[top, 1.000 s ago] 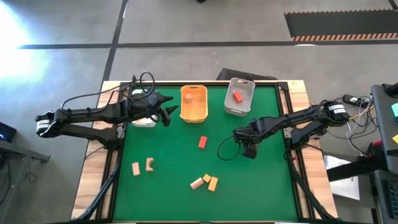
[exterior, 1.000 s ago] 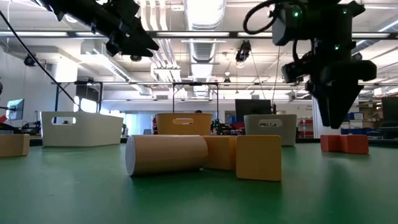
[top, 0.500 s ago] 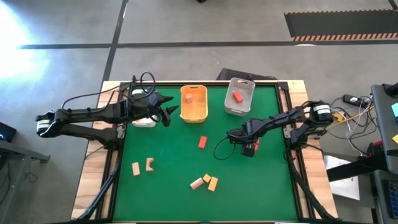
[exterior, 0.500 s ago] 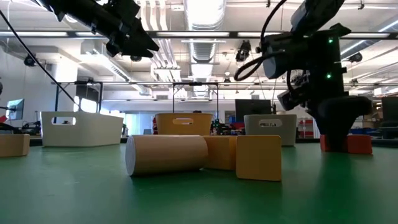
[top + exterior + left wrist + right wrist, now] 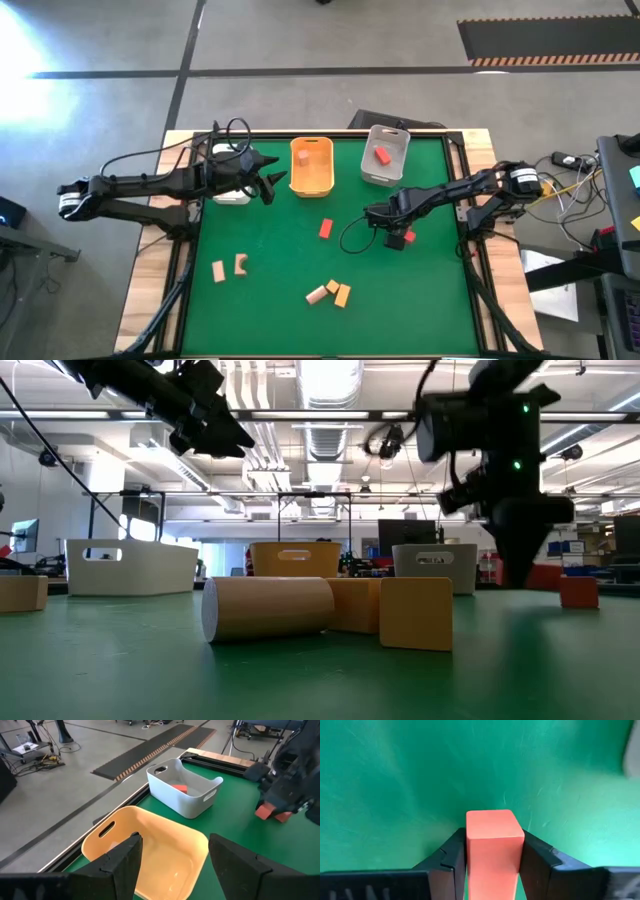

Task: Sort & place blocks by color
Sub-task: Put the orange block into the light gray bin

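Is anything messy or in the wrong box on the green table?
Nothing looks broken or spilled. Loose blocks lie scattered on the table, waiting to be sorted. A red block lies in the grey bin, as it should. The right end effector has its fingers against another red block; the left end effector hangs open beside the orange bin.

matt green felt table (image 5: 270, 290), smooth wooden blocks (image 5: 330, 292), plastic bins (image 5: 311, 166)

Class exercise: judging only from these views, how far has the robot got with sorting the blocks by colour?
Done: one red block lies in the grey bin. In hand: the right pincer grips a red block. Left: two more red blocks and the tan and yellow-orange blocks on the mat.
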`<act>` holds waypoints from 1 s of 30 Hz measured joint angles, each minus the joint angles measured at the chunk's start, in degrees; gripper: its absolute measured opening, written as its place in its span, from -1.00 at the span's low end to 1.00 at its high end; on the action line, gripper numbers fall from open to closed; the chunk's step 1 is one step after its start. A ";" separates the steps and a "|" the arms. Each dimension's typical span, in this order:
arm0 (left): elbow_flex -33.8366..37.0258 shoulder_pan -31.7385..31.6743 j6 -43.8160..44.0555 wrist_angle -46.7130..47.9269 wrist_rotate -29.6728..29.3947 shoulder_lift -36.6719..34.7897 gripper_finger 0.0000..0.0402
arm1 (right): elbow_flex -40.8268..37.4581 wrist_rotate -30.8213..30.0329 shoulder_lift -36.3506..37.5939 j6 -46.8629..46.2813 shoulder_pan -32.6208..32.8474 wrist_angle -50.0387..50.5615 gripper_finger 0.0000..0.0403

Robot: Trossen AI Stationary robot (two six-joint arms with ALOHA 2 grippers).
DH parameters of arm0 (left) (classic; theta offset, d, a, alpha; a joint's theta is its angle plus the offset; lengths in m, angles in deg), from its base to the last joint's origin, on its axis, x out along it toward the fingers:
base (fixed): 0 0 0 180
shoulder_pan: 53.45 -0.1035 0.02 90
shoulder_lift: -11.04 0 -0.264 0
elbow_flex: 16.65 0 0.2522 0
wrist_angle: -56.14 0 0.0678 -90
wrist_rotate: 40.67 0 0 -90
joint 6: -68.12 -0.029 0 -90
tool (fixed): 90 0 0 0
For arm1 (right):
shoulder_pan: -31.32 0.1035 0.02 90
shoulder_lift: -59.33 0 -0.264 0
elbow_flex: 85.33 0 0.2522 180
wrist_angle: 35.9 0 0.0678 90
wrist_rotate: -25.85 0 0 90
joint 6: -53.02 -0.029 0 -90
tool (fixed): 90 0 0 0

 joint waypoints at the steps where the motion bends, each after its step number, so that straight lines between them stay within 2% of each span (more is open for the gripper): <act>1: 0.47 0.00 0.02 -0.53 0.00 0.00 0.05 | 0.83 -0.23 0.49 0.02 0.00 -0.11 -0.40; 11: 2.99 0.00 1.46 -4.23 0.03 0.37 0.05 | 12.81 -8.54 4.43 7.69 -0.89 -1.49 -0.40; 18: 2.99 0.00 1.48 -4.22 0.02 0.37 0.05 | 22.83 -10.20 3.87 16.43 -8.55 -1.07 -0.40; 22: 2.99 0.00 1.48 -4.22 0.02 0.37 0.05 | 26.17 -8.27 2.77 22.08 -15.77 0.77 -0.40; 30: 2.99 0.00 1.20 -4.20 0.02 0.37 0.05 | 26.16 4.56 -2.58 30.24 -31.28 0.99 -0.40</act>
